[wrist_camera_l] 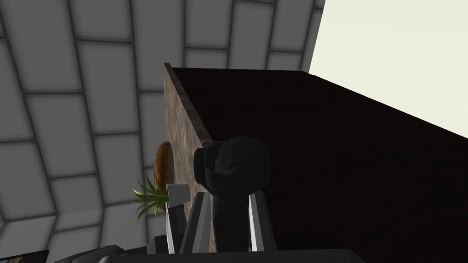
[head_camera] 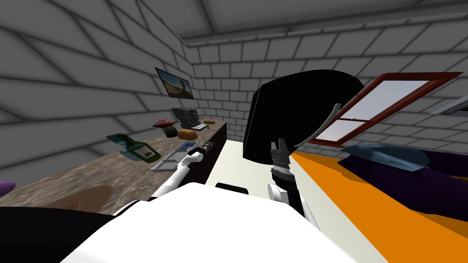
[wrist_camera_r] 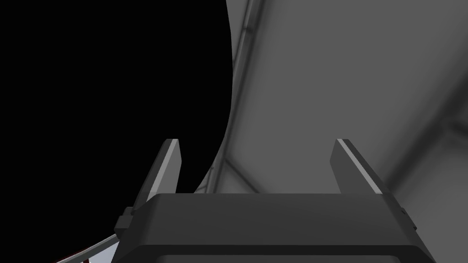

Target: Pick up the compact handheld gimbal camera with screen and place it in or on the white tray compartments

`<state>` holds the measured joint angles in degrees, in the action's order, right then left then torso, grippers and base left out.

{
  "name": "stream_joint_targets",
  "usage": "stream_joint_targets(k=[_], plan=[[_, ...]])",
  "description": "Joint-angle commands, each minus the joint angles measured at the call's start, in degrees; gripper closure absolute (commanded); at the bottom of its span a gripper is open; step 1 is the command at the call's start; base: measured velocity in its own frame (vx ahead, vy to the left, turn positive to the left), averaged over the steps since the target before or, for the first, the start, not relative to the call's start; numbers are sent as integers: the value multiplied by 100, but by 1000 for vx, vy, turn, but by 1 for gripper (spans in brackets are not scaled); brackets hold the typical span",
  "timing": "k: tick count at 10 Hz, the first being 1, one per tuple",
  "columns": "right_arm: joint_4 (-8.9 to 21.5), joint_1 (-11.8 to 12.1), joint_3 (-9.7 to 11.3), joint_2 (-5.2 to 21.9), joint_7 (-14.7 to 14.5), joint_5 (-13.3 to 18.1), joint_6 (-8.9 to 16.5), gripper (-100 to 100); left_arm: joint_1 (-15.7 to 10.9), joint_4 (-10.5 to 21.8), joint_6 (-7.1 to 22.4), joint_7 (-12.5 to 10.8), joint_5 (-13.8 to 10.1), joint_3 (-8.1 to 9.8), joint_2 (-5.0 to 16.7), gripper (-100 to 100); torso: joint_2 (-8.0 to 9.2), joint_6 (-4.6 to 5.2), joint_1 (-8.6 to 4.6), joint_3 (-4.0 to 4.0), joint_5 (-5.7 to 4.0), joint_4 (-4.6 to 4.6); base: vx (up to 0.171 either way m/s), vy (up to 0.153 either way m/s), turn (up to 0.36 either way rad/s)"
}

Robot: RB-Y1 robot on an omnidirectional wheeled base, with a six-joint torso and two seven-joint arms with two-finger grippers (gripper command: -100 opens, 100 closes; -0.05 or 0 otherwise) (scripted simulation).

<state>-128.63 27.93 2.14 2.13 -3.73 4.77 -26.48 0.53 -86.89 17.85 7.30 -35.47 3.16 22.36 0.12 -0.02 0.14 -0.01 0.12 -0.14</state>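
Now the left gripper [wrist_camera_l: 227, 195] has its fingers clamped on the gimbal camera [wrist_camera_l: 233, 166]; the right gripper [wrist_camera_r: 257, 142] gapes. Next, I judge, lower it onto the tray [head_camera: 165, 165].

On the counter [head_camera: 55, 182] at the left of the frame, the tray [head_camera: 160, 166] is hemmed by a green bottle [head_camera: 133, 148] on its left and a loaf [head_camera: 187, 134] and mushroom [head_camera: 165, 127] behind; its right side is left open toward the pale floor [head_camera: 231, 157].

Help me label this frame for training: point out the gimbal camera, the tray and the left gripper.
gimbal camera [wrist_camera_l: 232, 166], left wrist view, its rounded dark head.
tray [head_camera: 161, 167], head view, its near rim.
left gripper [wrist_camera_l: 228, 198], left wrist view, midway between its fingertips.
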Motion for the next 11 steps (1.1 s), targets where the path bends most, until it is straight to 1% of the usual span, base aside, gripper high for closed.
stream_joint_targets(k=[1, 2, 3, 4, 5, 6, 7, 8, 9, 10, 11], plan=[[0, 0, 0, 0, 0, 0, 0, 0, -53, 23, 181, 7, -19, -4, 18, 100, 0, 0, 0, 0, 0, 0, -24, 6, -5], [0, 0, 0, 0, 0, 0, 0, 0, -266, 55, 396, 14, -181, -47, 119, 100, -13, -1, 3, -7, -1, -3, -41, 11, 24], [0, 0, 0, 0, 0, 0, 0, 0, -266, 55, 553, 14, -181, -47, 119, 100, -12, 2, 3, -6, -4, 0, -47, 6, 9], [0, 0, 0, 0, 0, 0, 0, 0, -487, 99, 717, 15, -332, -94, 222, 100, -11, 2, 0, -7, -4, -3, -66, 6, 35], [0, 0, 0, 0, 0, 0, 0, 0, -487, 99, 875, 15, -332, -94, 222, 100, -6, 4, -2, -3, -6, 0, -61, 8, 7], [0, 0, 0, 0, 0, 0, 0, 0, -487, 99, 953, 15, -332, -94, 222, 100, -5, 3, -2, -3, -7, -2, -30, 8, -4], [0, 0, 0, 0, 0, 0, 0, 0, -715, 155, 1162, 12, -472, -143, 327, 100, -12, 2, -3, -7, -8, -4, -51, 20, 40], [0, 0, 0, 0, 0, 0, 0, 0, -715, 155, 1323, 12, -472, -143, 327, 100, -10, 3, 0, -5, -10, -1, -49, 18, 10], [0, 0, 0, 0, 0, 0, 0, 0, -949, 223, 1486, 5, -601, -195, 433, 100, -9, 2, 0, -6, -8, -4, -64, 20, 41], [0, 0, 0, 0, 0, 0, 0, 0, -949, 223, 1660, 5, -601, -195, 433, 100, -6, 3, 0, -3, -9, -1, -58, 20, 14], [0, 0, 0, 0, 0, 0, 0, 0, -949, 223, 1720, 5, -601, -195, 433, 100, -5, 1, 0, -5, -7, -4, -28, 9, -3]])
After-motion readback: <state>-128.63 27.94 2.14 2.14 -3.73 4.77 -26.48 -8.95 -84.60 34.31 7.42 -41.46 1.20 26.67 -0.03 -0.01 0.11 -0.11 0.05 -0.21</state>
